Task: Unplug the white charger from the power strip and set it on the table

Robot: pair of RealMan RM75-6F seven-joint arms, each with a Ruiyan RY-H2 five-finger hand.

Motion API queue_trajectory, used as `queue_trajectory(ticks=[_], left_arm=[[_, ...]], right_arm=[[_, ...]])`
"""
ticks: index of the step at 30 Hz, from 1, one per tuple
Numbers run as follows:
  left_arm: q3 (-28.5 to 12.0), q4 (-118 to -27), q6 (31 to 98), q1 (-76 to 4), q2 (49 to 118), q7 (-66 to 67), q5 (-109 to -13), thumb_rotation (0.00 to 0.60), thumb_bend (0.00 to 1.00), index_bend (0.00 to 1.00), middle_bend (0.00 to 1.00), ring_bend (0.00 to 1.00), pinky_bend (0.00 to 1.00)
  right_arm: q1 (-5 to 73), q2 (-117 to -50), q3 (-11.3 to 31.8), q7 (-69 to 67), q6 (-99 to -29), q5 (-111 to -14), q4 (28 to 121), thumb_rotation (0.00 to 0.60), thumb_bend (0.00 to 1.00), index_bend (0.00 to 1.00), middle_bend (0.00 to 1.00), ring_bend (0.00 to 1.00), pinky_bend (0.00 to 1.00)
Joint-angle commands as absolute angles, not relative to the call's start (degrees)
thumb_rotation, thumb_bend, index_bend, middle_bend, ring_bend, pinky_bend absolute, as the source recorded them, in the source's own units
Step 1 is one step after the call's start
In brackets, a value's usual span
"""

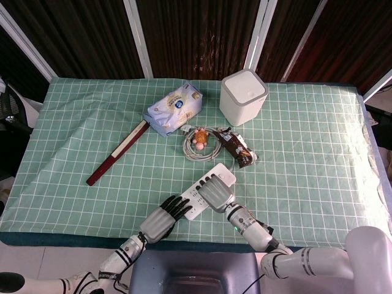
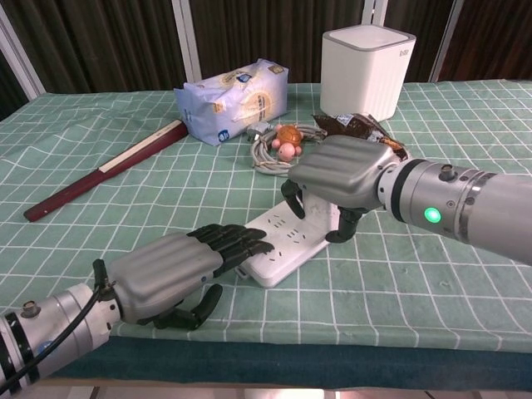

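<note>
A white power strip lies slanted on the green checked cloth near the table's front edge. My left hand rests with flat fingers on the strip's near end. My right hand arches over the far half, with fingers and thumb curled down on either side of the white charger. The charger is almost wholly hidden under that palm.
Behind the strip lie a coiled white cable with a small orange toy and a dark snack wrapper. Farther back stand a white box and a tissue pack. A red folded fan lies left.
</note>
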State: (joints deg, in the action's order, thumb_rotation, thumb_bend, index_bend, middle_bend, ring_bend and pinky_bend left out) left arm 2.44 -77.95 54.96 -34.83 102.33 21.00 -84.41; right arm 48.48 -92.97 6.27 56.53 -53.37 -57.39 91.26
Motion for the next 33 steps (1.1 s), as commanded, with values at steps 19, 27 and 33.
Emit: queue_trajectory(ticks=[19,27,33], left_arm=[[2.18,-78.57,55.13,-34.69,101.64,21.07,-84.04,0.6,0.76,0.0,0.01,0.0,0.03],[2.1,-78.8,55.31,-34.71,101.66,21.06,-84.18,0.6,0.76,0.0,0.01,0.0,0.03],[1.51,-80.73,57.55,-34.62,100.36,19.39,-85.8,0.6,0.77,0.0,0.01,0.0,0.02]], right_arm=[[45.66,-91.72,0.77,49.45,-62.15,-71.07,90.59,0.6,0.65,0.9,0.65,0.52,0.61],[44.79,-90.73,1.06,48.65,-61.86,-71.48,91.84,0.6,0.65,0.9,0.65,0.52,0.61],[43.09,-86.37,0.79,47.45,-63.67,-72.98,95.83,0.6,0.65,0.9,0.65,0.52,0.61]])
